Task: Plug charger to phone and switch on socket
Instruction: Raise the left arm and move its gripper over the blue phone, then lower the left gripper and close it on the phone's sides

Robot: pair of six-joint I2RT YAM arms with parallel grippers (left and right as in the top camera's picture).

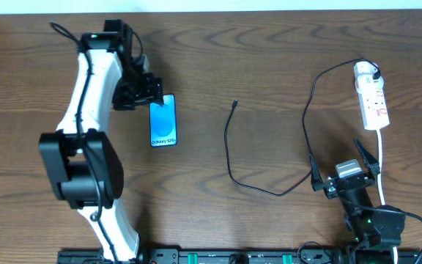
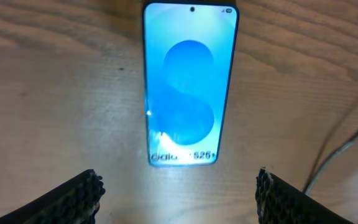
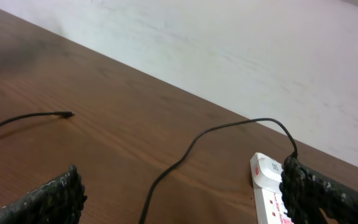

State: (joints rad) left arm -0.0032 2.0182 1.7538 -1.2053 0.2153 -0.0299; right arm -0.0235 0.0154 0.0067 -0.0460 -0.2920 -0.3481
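Observation:
The phone (image 1: 163,121) lies flat on the table with its blue-cyan screen lit; it is in the middle of the left wrist view (image 2: 188,84). My left gripper (image 1: 143,89) is open, hovering at the phone's far end, its fingertips (image 2: 178,190) wide apart and empty. The charger cable (image 1: 269,165) runs from its free connector tip (image 1: 235,103) in a loop to its plug (image 1: 374,73) in the white socket strip (image 1: 371,95). My right gripper (image 1: 345,167) is open and empty, near the front edge, below the strip. The right wrist view shows the tip (image 3: 67,114), the cable (image 3: 185,152) and the strip (image 3: 269,186).
The strip's white cord (image 1: 382,165) runs down past my right gripper. A pale wall (image 3: 260,50) stands behind the table's far edge. The left arm (image 1: 86,132) stretches across the table's left side.

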